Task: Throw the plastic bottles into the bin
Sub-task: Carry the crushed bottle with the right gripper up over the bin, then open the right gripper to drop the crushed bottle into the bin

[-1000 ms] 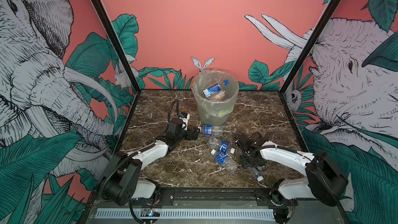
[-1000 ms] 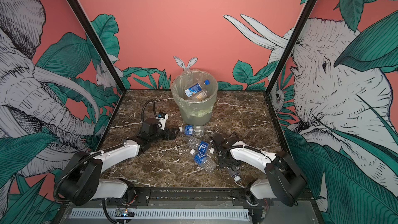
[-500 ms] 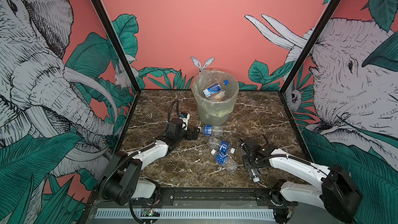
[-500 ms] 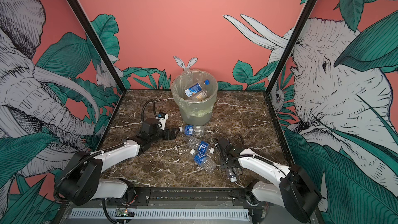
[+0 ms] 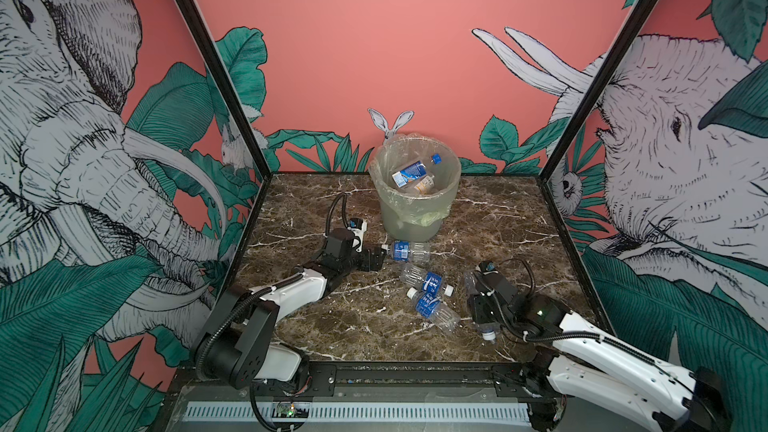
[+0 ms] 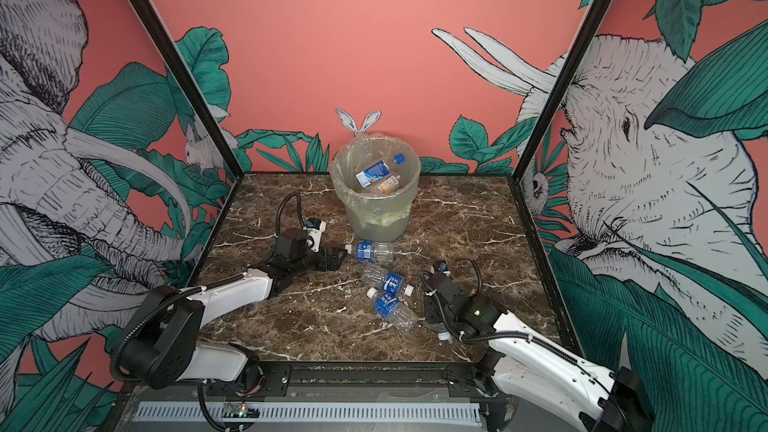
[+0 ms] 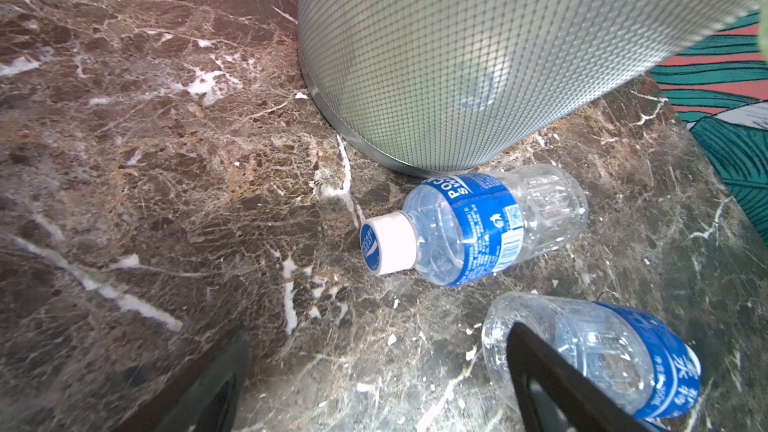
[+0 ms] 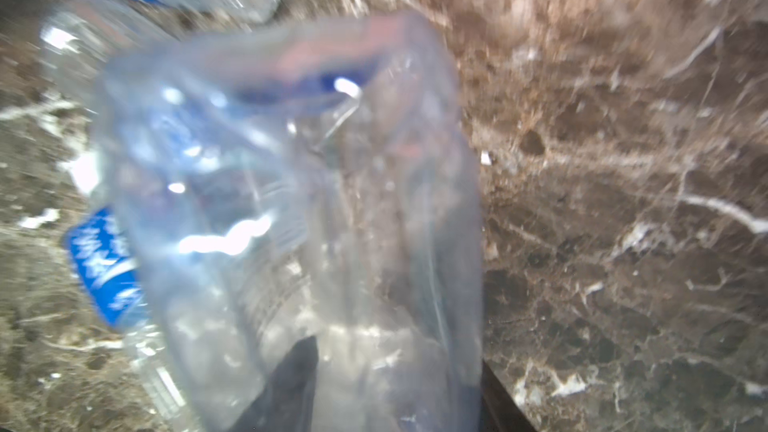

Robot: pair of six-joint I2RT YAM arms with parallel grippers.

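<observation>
**A:** Where is the bin?
**B:** The round grey metal mesh bin (image 5: 415,209) with a clear bag stands at twelve o'clock on the brown marble table (image 5: 498,222). A white and blue bottle with a blue cap (image 5: 409,171) lies inside.
**A:** What is in your right gripper (image 5: 478,313)?
**B:** It is squeezed tight on a clear squashed plastic bottle (image 8: 291,201), at five o'clock on the table.
**A:** And the left?
**B:** My left gripper (image 7: 378,330) is spread wide and holds nothing. A clear bottle with a blue label and white cap (image 7: 473,226) lies at three o'clock from it, just beside the bin.
</observation>
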